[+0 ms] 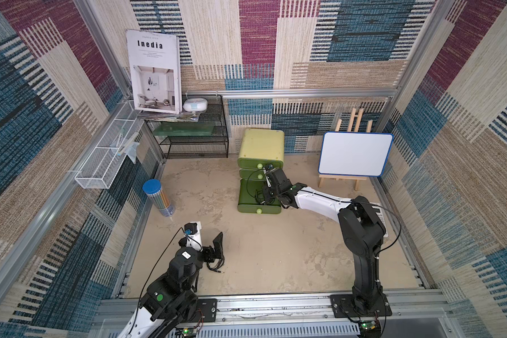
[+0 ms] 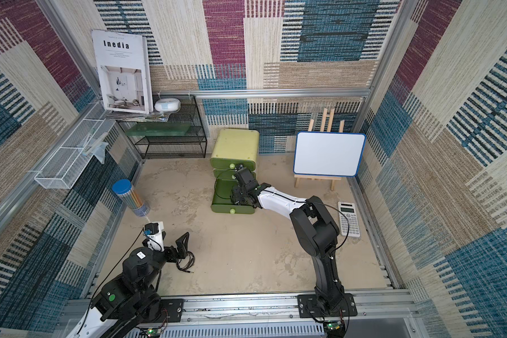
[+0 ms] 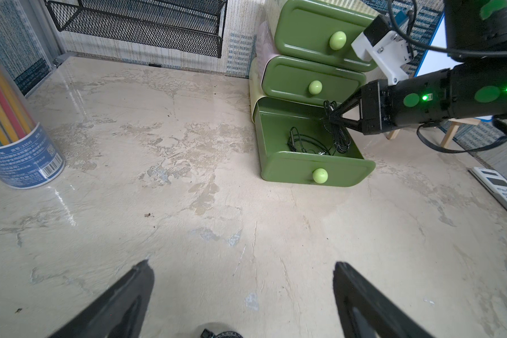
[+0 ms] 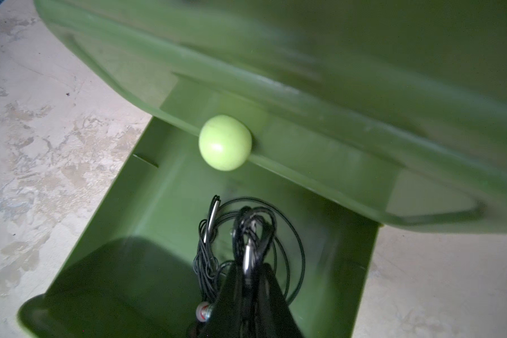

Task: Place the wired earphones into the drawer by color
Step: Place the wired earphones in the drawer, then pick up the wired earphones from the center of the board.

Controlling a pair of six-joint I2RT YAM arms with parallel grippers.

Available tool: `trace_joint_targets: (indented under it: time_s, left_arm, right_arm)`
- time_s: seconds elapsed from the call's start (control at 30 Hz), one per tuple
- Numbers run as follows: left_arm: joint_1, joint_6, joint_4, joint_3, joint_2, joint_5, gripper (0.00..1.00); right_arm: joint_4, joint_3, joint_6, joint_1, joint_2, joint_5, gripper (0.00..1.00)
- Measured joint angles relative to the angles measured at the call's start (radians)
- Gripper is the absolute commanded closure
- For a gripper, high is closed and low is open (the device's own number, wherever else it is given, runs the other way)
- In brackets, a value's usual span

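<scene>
The green drawer unit [image 1: 260,143] has its bottom drawer [image 1: 245,194] pulled out. My right gripper [image 3: 332,117] reaches into that drawer, shut on a black bundle of wired earphones [image 3: 341,137] that hangs from its tips. In the right wrist view the jaws [image 4: 251,266] pinch its cable and metal plug. Another black bundle [image 3: 302,143] lies on the drawer floor. At the near left, my left gripper [image 1: 217,253] stands open well above the table. A further black earphone bundle [image 1: 215,263] lies on the table beside it. Red-orange and white earphones are out of view.
A blue-capped pencil tube [image 1: 158,197] stands at the left. A whiteboard on a wooden easel [image 1: 354,153] stands at the back right, and a calculator [image 2: 349,218] lies beside the right arm. A black mesh rack [image 1: 193,128] and a white wire basket [image 1: 106,158] line the back left.
</scene>
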Motion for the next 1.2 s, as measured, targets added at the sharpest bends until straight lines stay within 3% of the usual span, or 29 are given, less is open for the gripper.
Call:
trace_joint_targets:
  time_s: [0.3,0.63,0.73,0.87,1.2]
  left_arm:
    - [0.000,0.000,0.000,0.000,0.004,0.000,0.01]
    - [0.000,-0.039,0.000,0.005,0.114,0.001,0.01]
    - [0.000,-0.090,-0.001,0.011,0.181,0.002,0.01]
    - [0.000,-0.165,-0.033,0.031,0.266,-0.001,0.01]
    - [0.000,-0.342,-0.171,0.082,0.343,-0.053,0.01]
  right_arm:
    - [0.014,-0.116,0.021,0.000,-0.143,-0.032,0.49]
    - [0.055,-0.414,0.028,-0.006,-0.434,0.014,0.35]
    - [0.073,-0.515,0.023,-0.014,-0.539,0.049,0.26]
    - [0.117,-0.659,0.013,-0.022,-0.673,0.103,0.00]
    - [0.262,-0.896,-0.005,-0.032,-0.889,0.172,0.01]
